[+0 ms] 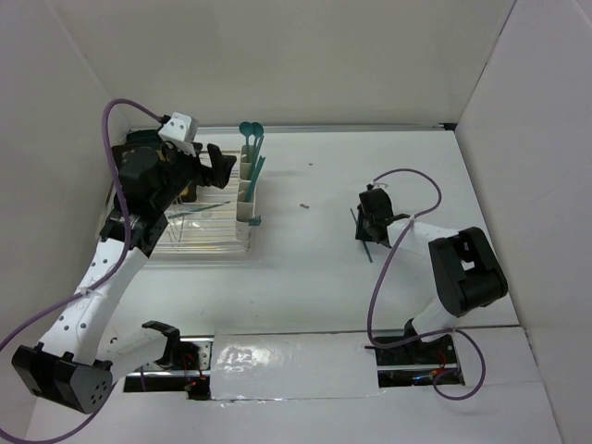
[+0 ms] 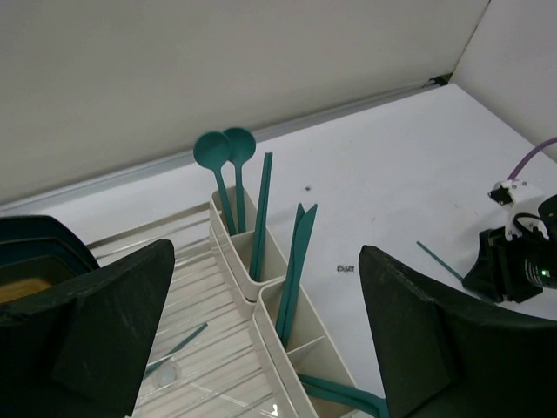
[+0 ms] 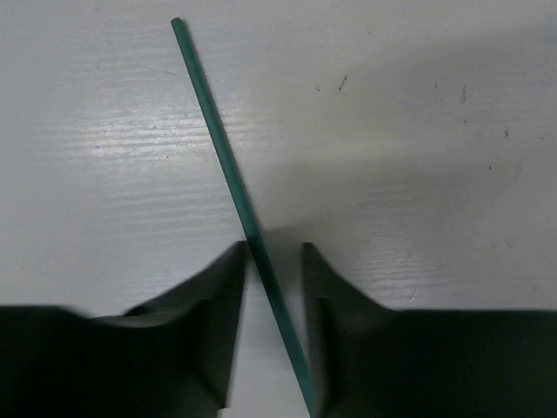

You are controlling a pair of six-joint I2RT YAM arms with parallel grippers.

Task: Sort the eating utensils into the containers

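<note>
Cream-white containers (image 1: 246, 190) stand in a row beside the rack, also in the left wrist view (image 2: 287, 348). They hold teal utensils: two spoons (image 2: 226, 152) and a straight handle (image 2: 261, 209) in the far one, two more (image 2: 300, 252) in the middle one. My left gripper (image 1: 220, 171) is open and empty above them (image 2: 265, 261). One teal utensil (image 1: 366, 242) lies on the table. My right gripper (image 1: 370, 222) is down over it, fingers (image 3: 218, 313) straddling its handle (image 3: 226, 174) with a narrow gap (image 3: 274, 252).
A clear dish rack (image 1: 199, 236) sits left of the containers with one teal utensil (image 2: 178, 344) lying in it. A dark plate (image 2: 35, 261) stands at its far left. A small speck (image 1: 303, 205) lies mid-table. White walls enclose the table.
</note>
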